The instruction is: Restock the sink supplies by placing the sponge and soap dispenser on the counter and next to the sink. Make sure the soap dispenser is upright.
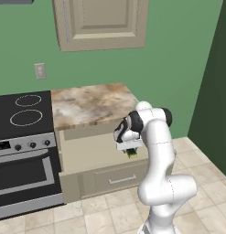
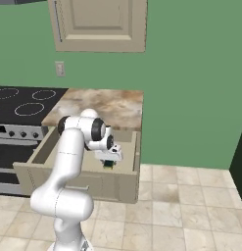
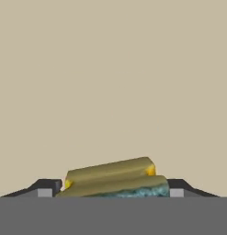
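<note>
The sponge (image 3: 112,176), yellow with a dark green layer, lies on the pale floor of an open drawer (image 1: 87,155), and my gripper (image 3: 113,188) reaches down onto it. Both dark fingertips (image 3: 49,187) press against the sponge's two ends. From the base cameras the sponge (image 1: 131,153) (image 2: 108,165) peeks out just under the hand, near the drawer's right front corner. The marbled counter (image 1: 91,105) (image 2: 103,105) sits directly above the drawer. The soap dispenser and the sink are out of view.
A black stovetop and oven (image 1: 23,119) (image 2: 19,105) adjoin the counter on the left. A closed upper cabinet (image 1: 103,23) hangs on the green wall. The drawer's front panel (image 2: 93,184) juts out over the tiled floor.
</note>
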You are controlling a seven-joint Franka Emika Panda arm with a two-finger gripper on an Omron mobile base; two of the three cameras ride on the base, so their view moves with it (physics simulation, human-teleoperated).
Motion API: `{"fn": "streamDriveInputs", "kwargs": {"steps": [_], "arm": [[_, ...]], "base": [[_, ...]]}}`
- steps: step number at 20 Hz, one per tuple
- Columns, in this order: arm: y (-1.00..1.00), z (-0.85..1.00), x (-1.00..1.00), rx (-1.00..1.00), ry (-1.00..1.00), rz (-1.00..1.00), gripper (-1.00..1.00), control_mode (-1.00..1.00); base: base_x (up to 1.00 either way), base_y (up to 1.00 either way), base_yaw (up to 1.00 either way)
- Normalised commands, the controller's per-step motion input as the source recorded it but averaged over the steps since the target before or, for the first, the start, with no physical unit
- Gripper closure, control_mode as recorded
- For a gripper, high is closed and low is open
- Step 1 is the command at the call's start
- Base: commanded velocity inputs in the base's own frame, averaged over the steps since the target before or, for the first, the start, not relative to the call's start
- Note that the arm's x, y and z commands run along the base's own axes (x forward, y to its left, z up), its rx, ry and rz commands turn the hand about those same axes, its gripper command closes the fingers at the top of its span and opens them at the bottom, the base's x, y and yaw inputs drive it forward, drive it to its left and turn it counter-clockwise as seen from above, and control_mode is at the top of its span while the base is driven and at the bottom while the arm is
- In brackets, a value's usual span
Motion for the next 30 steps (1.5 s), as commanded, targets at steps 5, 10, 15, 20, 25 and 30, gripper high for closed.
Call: {"fn": "streamDriveInputs", "kwargs": {"steps": [5, 10, 15, 20, 25, 30], "arm": [[0.0, -0.09, -0.55, 0.0, 0.0, 0.0, 1.0, -1.0], [0.0, -0.2, -0.76, 0.01, 0.0, -0.01, 1.0, -1.0], [0.0, -0.14, -0.77, 0.02, 0.0, -0.03, 1.0, -1.0], [0.0, 0.79, 0.15, 0.0, -0.14, -0.08, 1.0, -1.0], [0.0, 1.0, 0.08, 0.0, -0.16, -0.12, 1.0, -1.0], [-0.02, 1.0, -0.5, 0.0, -0.19, -0.16, 1.0, -1.0]], "base": [[0.0, 0.0, 0.0], [0.0, 0.0, 0.0], [0.0, 0.0, 0.0], [0.0, 0.0, 0.0], [0.0, 0.0, 0.0], [0.0, 0.0, 0.0]]}}
